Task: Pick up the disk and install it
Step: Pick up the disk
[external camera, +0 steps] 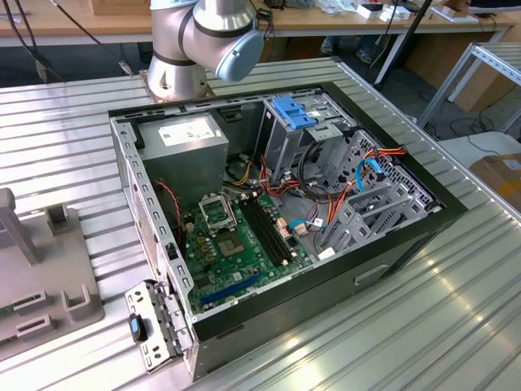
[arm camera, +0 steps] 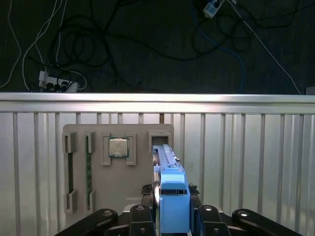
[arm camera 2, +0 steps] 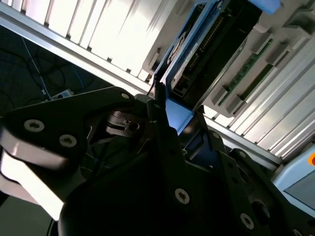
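Observation:
In the first wrist view the disk (arm camera: pixel 166 160), dark with bright blue side rails, stands on its edge over the grey parts tray (arm camera: pixel 138 187), beside a rectangular slot. My gripper (arm camera: pixel 171 194) has a black finger tight against each side of the blue rail, shut on the disk. In the second wrist view the disk (arm camera 2: pixel 197 54) runs away from the gripper (arm camera 2: pixel 179 120), its blue end wedged between the fingers. Whether the disk still rests in the tray cannot be told.
The open computer case (external camera: pixel 423 228) lies on the ribbed metal table, with a grey box with a white label (external camera: pixel 183 134) and a metal cage with a light-blue latch (external camera: pixel 293 110). The tray also holds a processor (arm camera: pixel 118 146) and memory sticks (arm camera: pixel 70 172). The table edge (arm camera: pixel 157 98) is close behind the tray.

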You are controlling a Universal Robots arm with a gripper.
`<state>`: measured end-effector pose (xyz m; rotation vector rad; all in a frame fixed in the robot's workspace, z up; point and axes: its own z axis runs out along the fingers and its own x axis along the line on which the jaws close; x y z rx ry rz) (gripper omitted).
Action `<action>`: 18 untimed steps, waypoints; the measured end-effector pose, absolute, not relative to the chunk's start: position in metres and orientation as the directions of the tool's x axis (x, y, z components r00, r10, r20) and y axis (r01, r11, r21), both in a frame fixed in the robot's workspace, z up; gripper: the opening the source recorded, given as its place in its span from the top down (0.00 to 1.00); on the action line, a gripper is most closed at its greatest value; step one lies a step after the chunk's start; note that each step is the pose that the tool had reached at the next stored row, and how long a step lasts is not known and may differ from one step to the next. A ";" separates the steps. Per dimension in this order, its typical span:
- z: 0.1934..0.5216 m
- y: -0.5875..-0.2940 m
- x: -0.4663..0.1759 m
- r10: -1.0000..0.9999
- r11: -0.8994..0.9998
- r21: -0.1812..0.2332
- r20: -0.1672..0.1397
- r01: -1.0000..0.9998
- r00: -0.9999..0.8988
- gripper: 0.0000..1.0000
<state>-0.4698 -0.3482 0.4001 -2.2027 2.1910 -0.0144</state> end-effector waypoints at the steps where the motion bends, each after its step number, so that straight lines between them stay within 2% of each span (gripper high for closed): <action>1: 0.402 -0.348 -0.470 -1.000 -0.005 -0.032 -0.018 -0.999 0.006 0.63; 18: 0.444 -0.348 -0.470 -1.000 -0.005 -0.042 -0.020 -0.999 0.006 0.63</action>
